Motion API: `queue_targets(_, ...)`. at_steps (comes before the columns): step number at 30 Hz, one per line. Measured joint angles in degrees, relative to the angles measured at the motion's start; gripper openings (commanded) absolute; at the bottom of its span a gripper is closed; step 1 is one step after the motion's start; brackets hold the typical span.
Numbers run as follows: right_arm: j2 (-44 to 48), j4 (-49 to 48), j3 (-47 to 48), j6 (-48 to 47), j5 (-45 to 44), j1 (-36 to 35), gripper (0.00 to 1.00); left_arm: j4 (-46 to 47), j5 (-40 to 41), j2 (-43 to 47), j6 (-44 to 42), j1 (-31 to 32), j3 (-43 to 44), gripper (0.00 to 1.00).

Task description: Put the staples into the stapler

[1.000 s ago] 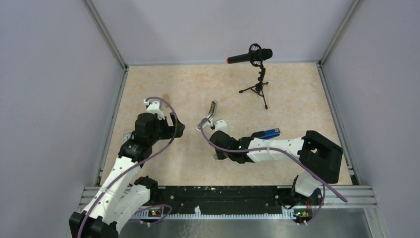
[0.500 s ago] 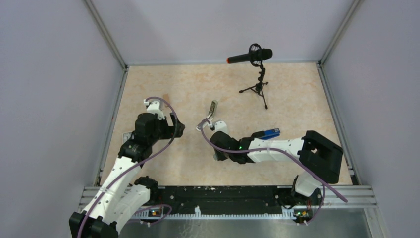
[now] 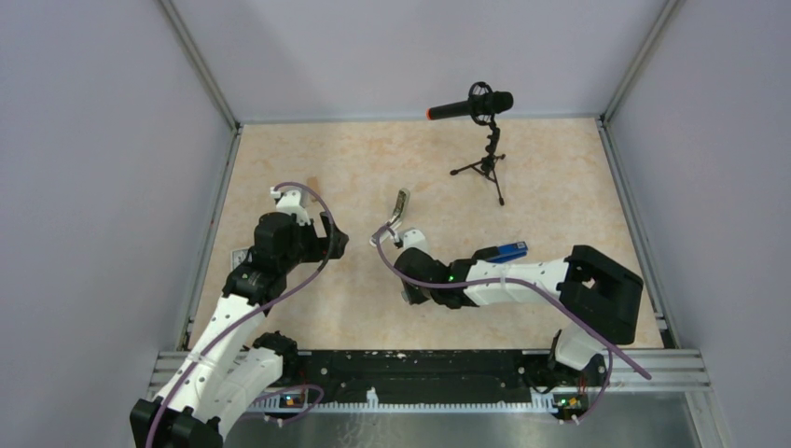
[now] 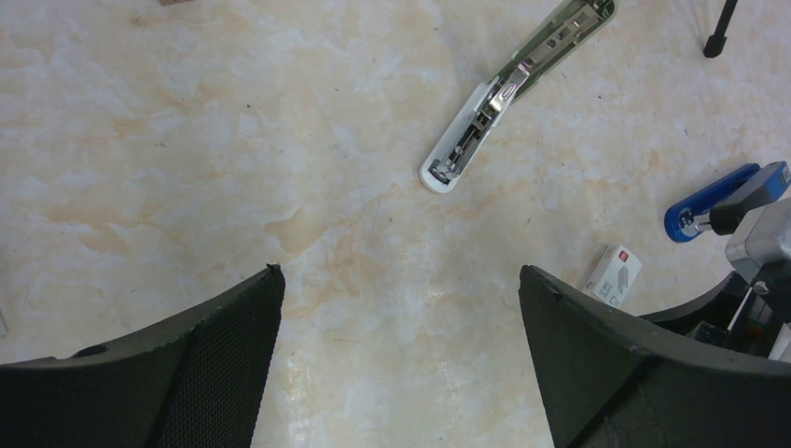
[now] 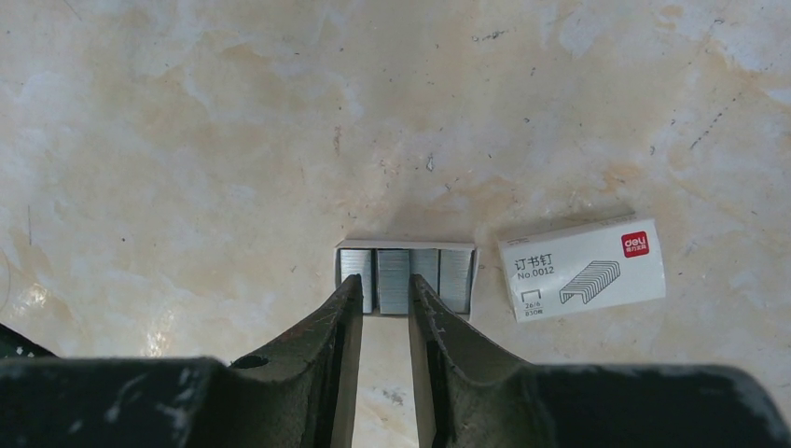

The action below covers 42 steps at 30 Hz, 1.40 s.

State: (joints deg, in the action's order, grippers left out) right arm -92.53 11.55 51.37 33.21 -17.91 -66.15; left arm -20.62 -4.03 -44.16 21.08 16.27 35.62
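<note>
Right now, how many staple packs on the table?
2. The open tray of staples sits at the right jaws' tips; the white box lies beside it, apart. More may be hidden.

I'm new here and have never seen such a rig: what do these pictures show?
Two robot arms sit at a table. One picture looks down from above; the other two come from cameras on each wrist. The left gripper is open and empty, facing the opened stapler. The right gripper has its fingers close around a strip in the tray of staples, beside their white box; a firm grip is not clear. A microphone and a blue bar are also there.
</note>
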Motion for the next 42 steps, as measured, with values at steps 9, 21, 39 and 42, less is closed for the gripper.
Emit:
queue_targets(9,-2.10,0.17,0.00,-0.22,-0.15,0.00,0.25,0.00,0.00,0.00,0.00,0.00,0.00,0.99)
queue_targets(21,-2.21,0.22,0.00,-0.20,-0.48,0.02,0.24,0.02,0.00,0.00,0.00,0.00,0.00,0.99)
queue_targets(39,-2.54,-0.04,0.00,-0.20,-0.83,0.20,0.17,0.02,0.00,0.00,-0.02,0.00,0.00,0.99)
queue_targets(42,-2.54,-0.04,0.00,-0.20,-0.81,0.20,0.17,0.02,-0.02,-0.07,-0.02,0.00,0.00,0.99)
